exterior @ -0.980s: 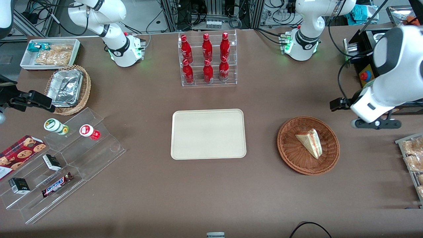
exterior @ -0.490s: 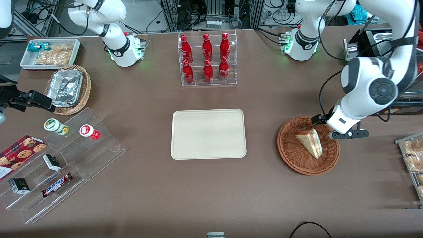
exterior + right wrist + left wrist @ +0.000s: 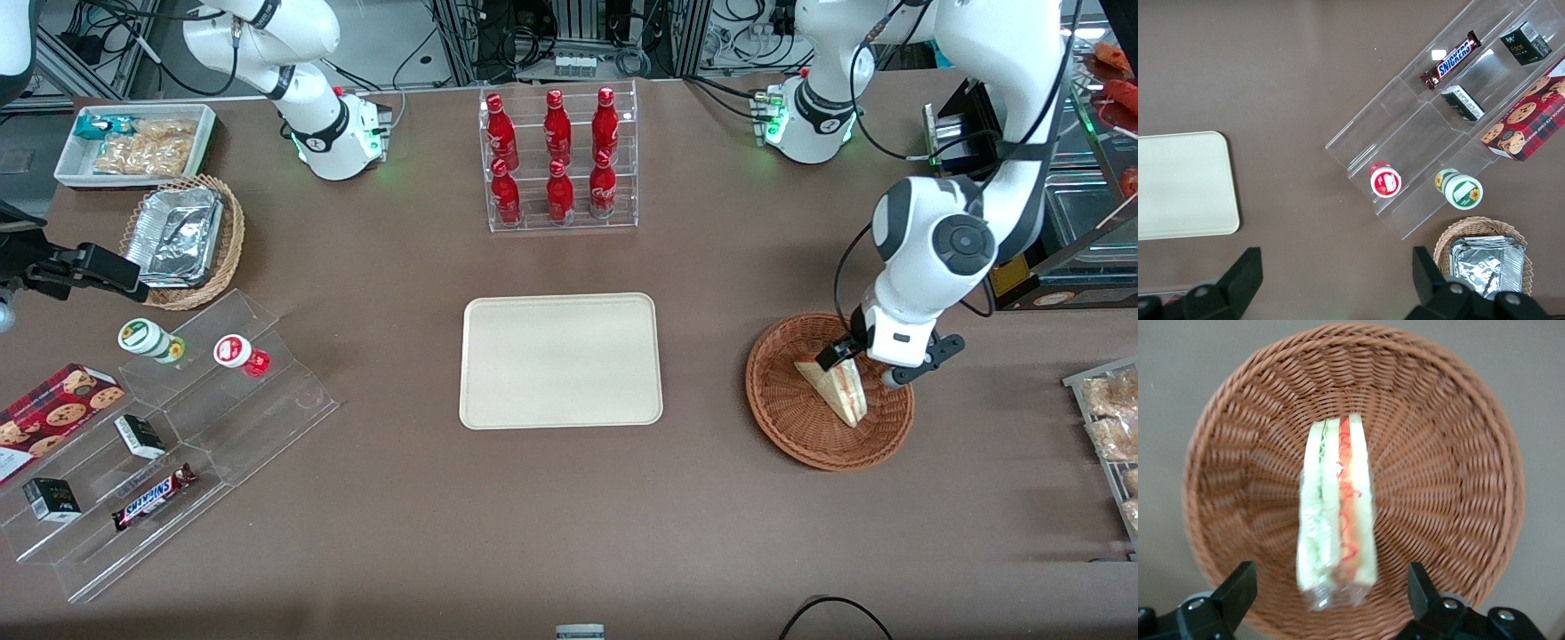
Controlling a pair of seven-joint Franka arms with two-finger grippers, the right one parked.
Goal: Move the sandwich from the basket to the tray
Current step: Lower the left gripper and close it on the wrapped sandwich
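The sandwich (image 3: 839, 389), a wrapped white-bread wedge with red, orange and green filling, lies in the round reddish-brown basket (image 3: 787, 409) toward the working arm's end of the table. In the left wrist view the sandwich (image 3: 1337, 513) lies lengthwise in the basket (image 3: 1445, 467). My left gripper (image 3: 861, 369) hangs open just above the sandwich's wide end, one finger on each side of it, not touching. Its fingertips (image 3: 1238, 583) straddle the sandwich's wrapped end. The cream tray (image 3: 561, 361) lies bare at the table's middle; its corner also shows in the right wrist view (image 3: 1185, 185).
A clear rack of red bottles (image 3: 558, 160) stands farther from the front camera than the tray. A clear stepped stand with snacks (image 3: 151, 444), a foil-tray basket (image 3: 185, 238) and a white snack bin (image 3: 133, 142) lie toward the parked arm's end. A rack of pastries (image 3: 1111, 436) sits beside the basket.
The left arm has swung in from the table's edge and come down over the basket; the gripper now hangs over the sandwich. The sandwich has not moved.
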